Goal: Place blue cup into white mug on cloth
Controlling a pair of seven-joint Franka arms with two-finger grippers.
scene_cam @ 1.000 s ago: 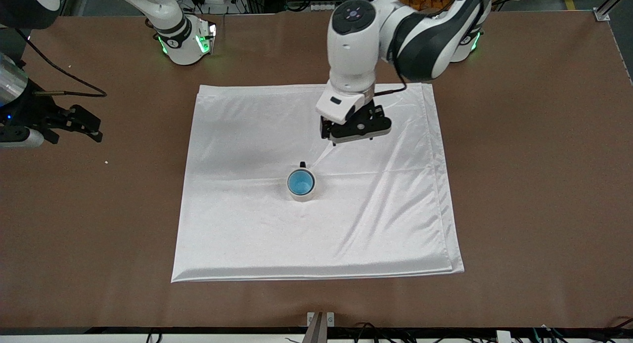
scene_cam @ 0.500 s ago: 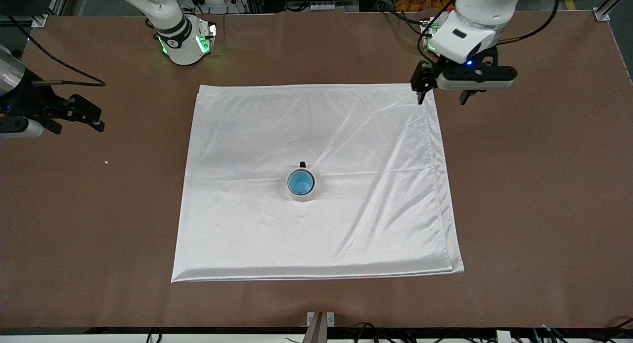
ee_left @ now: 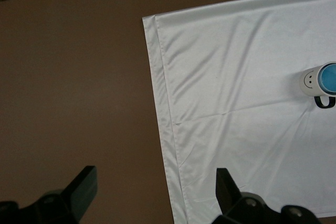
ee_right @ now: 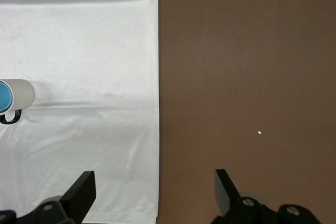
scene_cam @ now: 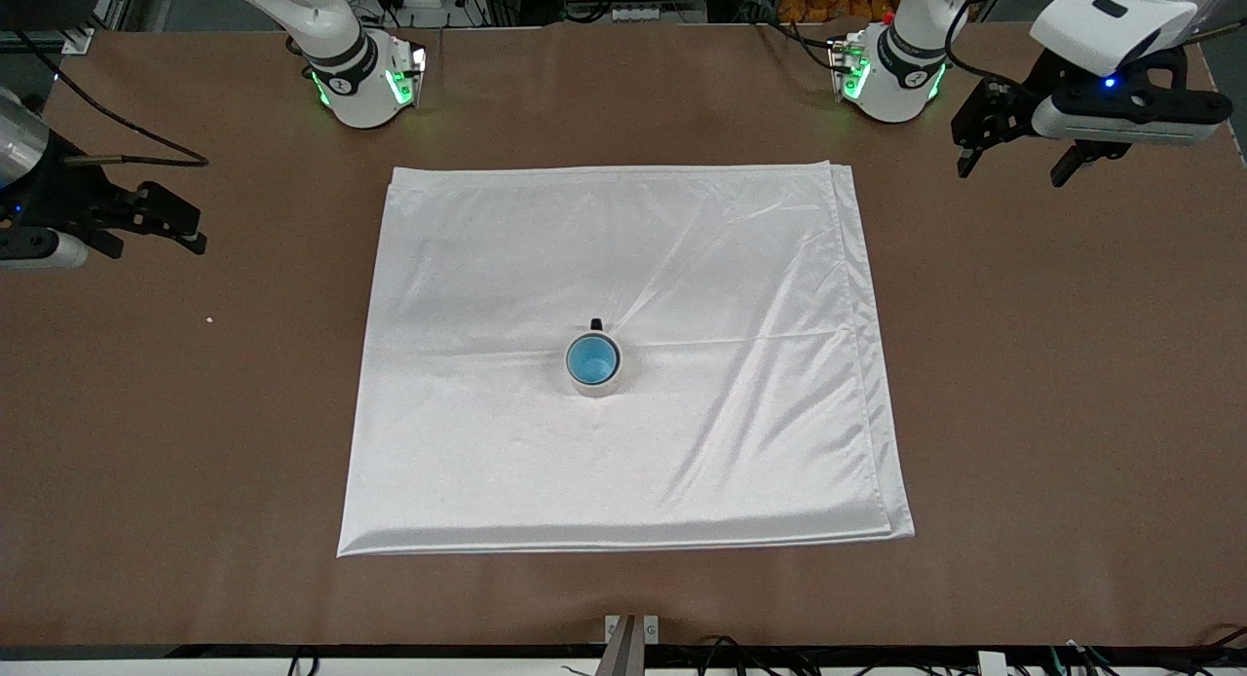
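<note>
The blue cup (scene_cam: 592, 358) sits inside the white mug (scene_cam: 596, 377), which stands upright near the middle of the cloth (scene_cam: 487, 442). The mug's black handle points toward the robots' bases. The mug also shows in the left wrist view (ee_left: 311, 81) and the right wrist view (ee_right: 20, 94), with the blue cup (ee_left: 330, 77) in it. My left gripper (scene_cam: 1013, 165) is open and empty, over the bare table off the cloth's corner at the left arm's end. My right gripper (scene_cam: 161, 233) is open and empty over the table at the right arm's end, waiting.
The brown table (scene_cam: 1052, 384) surrounds the cloth on all sides. The two arm bases (scene_cam: 365, 82) stand along the table edge farthest from the front camera. A small white speck (scene_cam: 209, 319) lies on the table near the right gripper.
My left gripper has risen from over the cloth near the mug and swung out past the cloth's corner to the left arm's end of the table. The right arm barely moved.
</note>
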